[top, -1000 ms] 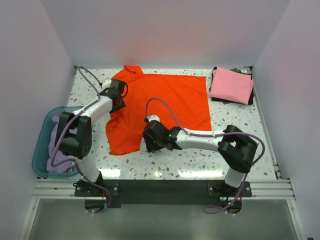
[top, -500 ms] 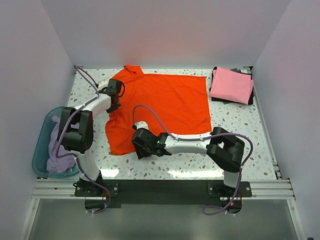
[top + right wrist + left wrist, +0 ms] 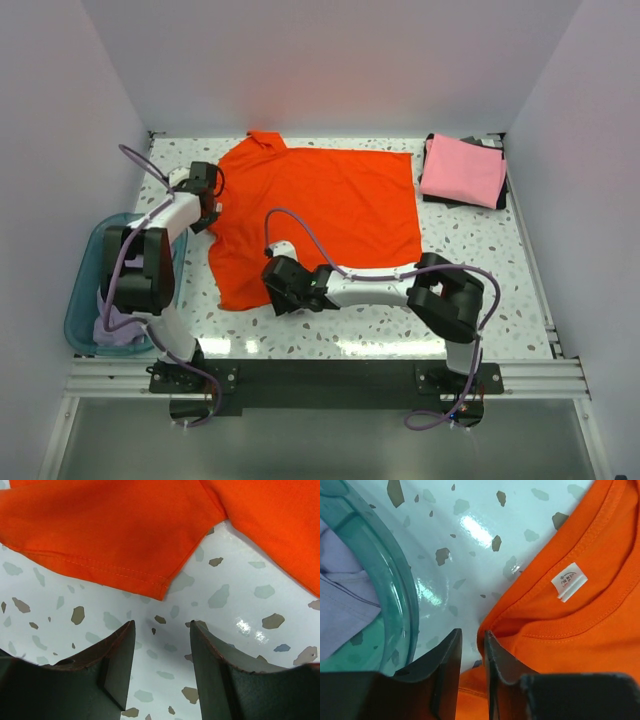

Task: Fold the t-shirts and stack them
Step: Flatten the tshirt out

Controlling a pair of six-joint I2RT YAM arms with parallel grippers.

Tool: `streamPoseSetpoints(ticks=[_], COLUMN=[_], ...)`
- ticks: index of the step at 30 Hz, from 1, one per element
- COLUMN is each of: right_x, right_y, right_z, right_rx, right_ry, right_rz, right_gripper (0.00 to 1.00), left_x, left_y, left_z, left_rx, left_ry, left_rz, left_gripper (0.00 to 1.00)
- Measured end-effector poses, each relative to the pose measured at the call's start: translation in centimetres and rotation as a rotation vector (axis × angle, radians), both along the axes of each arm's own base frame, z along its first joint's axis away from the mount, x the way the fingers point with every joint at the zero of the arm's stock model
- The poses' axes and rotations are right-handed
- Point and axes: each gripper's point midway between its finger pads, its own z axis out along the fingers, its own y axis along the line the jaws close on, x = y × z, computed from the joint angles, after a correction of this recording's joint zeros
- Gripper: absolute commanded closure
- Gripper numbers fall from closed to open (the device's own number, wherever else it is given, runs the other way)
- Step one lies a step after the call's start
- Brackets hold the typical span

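beside the orange-red t-shirt (image 3: 320,205) collar, my left gripper (image 3: 471,641) shows a slit between jaws; cloth caught or not, i cannot tell. right gripper (image 3: 161,630) gapes empty off its near hem. it lies unfolded; pink t-shirt (image 3: 462,170) folded to its right, lavender t-shirt (image 3: 340,577) crumpled to its left.
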Motion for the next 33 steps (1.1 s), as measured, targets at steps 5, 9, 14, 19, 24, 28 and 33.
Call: streamPoseSetpoints(ticks=[5,9,14,19,24,28,33], right_x=[0.1,0.1,0.6,1.4,3.3,4.8,6.6], right_y=[-0.8,-1.0,-1.4,-3.1,-7.9,-13.9,-21.0], right_z=[-0.2,0.4,1.3,2.1,2.4,3.1,5.7], right_rx=[-0.016,-0.009,-0.009,-0.016,-0.031,-0.034,0.011], right_ry=[-0.009,-0.016,-0.044,-0.065,-0.066,-0.066,-0.101], right_rz=[-0.013,-0.023,-0.044,-0.082,-0.173,-0.292,-0.467], right_gripper=[0.51,0.56,0.57,0.57,0.58,0.58,0.58], left_x=[0.0,-0.1,-0.5,-3.7,-10.6,-16.3,-20.4], left_y=[0.3,0.4,-0.7,-5.2,-8.4,-9.6,-10.3], left_z=[1.7,4.0,7.3,7.9,4.0,1.6,0.5], left_rx=[-0.004,-0.014,-0.037,-0.04,-0.073,-0.082,-0.096], left_ry=[-0.038,-0.093,-0.182,-0.215,-0.138,-0.086,-0.073], left_rz=[0.009,0.012,-0.012,-0.072,-0.075,-0.049,0.001], left_gripper=[0.54,0.53,0.54,0.53,0.52,0.5,0.48])
